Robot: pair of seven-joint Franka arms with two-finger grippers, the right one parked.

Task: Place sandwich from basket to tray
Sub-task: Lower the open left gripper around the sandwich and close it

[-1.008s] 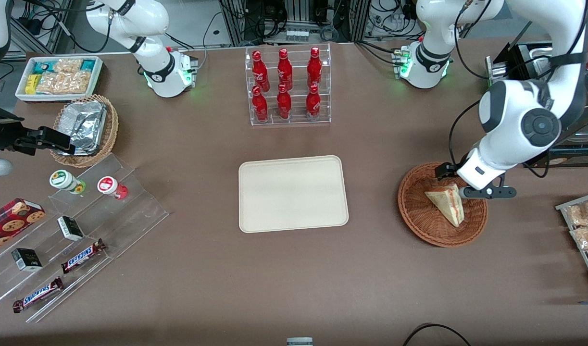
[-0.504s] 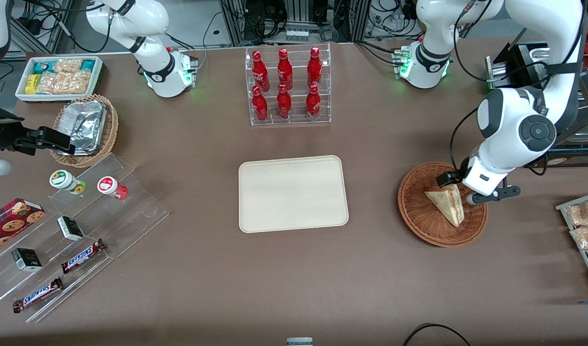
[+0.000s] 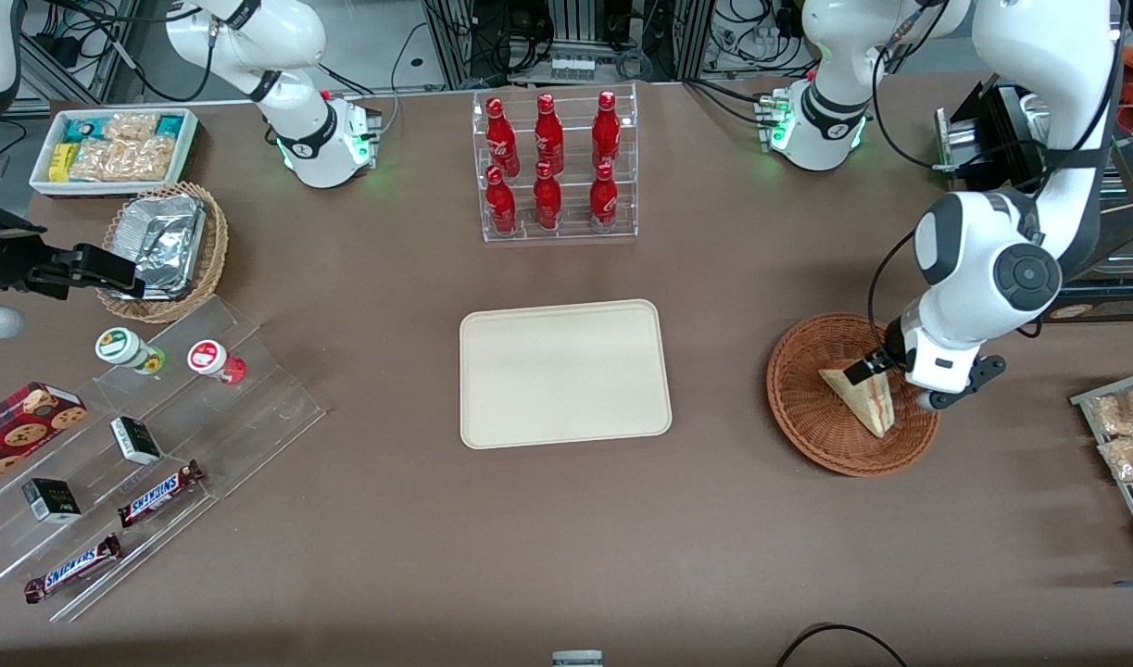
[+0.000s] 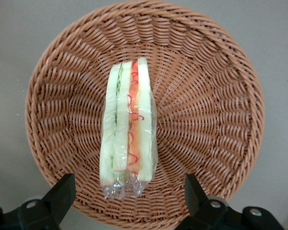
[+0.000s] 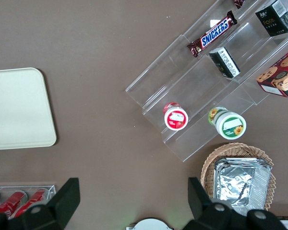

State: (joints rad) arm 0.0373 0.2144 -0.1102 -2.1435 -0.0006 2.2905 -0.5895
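The sandwich (image 3: pixel 864 400) (image 4: pixel 128 139), a plastic-wrapped wedge with red and green filling, lies in the reddish-brown wicker basket (image 3: pixel 807 417) (image 4: pixel 216 96) toward the working arm's end of the table. My gripper (image 3: pixel 898 384) (image 4: pixel 128 194) hangs low over the basket, open. Its two black fingers (image 4: pixel 62 191) stand wide apart still above the sandwich, touching nothing. The cream tray (image 3: pixel 564 373) (image 5: pixel 17 108) lies flat at the table's middle with nothing on it.
A clear rack of red bottles (image 3: pixel 555 167) stands farther from the front camera than the tray. A stepped acrylic display (image 3: pixel 158 435), a tan basket of foil containers (image 3: pixel 163 245) and a white snack bin (image 3: pixel 112 148) sit toward the parked arm's end. Packets on a rack (image 3: pixel 1122 445) lie beside the basket.
The gripper has come down closer to the sandwich and its wrist has turned, but the fingers are still above the wedge. The sandwich and basket have not moved.
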